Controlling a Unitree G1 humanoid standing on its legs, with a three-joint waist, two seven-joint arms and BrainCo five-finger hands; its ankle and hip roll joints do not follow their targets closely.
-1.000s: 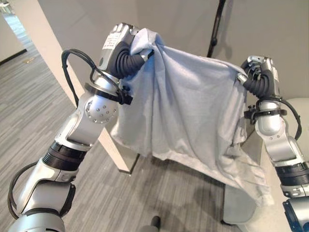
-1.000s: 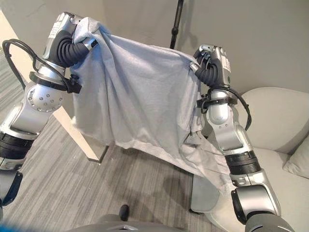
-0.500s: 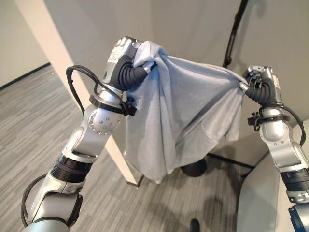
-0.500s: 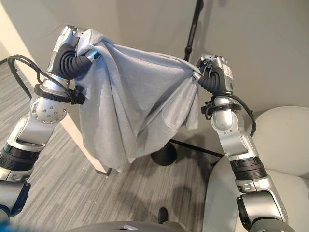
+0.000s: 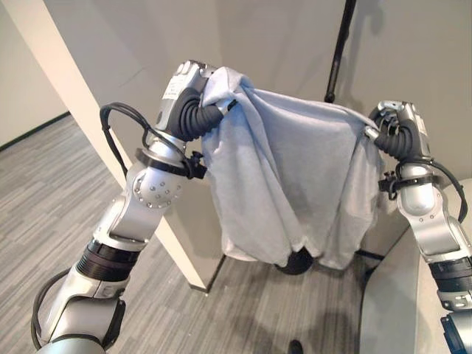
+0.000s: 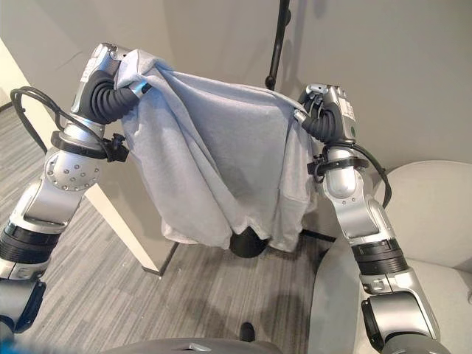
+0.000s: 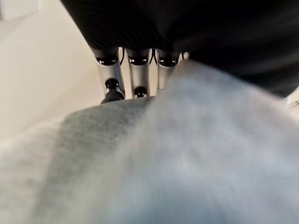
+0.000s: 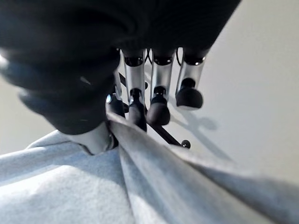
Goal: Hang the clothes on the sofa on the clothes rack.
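Observation:
A light grey garment (image 5: 295, 177) hangs spread between my two raised hands, its lower edge loose in the air. My left hand (image 5: 193, 103) is shut on its upper left corner, with cloth (image 7: 163, 163) bunched over the palm below the fingers (image 7: 110, 70). My right hand (image 6: 328, 118) pinches the other upper corner (image 8: 93, 186) between thumb and fingers (image 8: 159, 88). The clothes rack's black pole (image 5: 338, 51) rises just behind the garment, and its round base (image 6: 247, 243) shows on the floor below the hem.
A pale sofa (image 6: 435, 214) stands at the right, close under my right arm. A white wall panel (image 5: 74, 96) slants down at the left, behind my left arm. Grey plank floor (image 5: 44, 192) lies to the left and in front.
The garment's trailing end has lifted off the sofa and now hangs free in front of the rack's base. The whole view has shifted, so the camera has moved.

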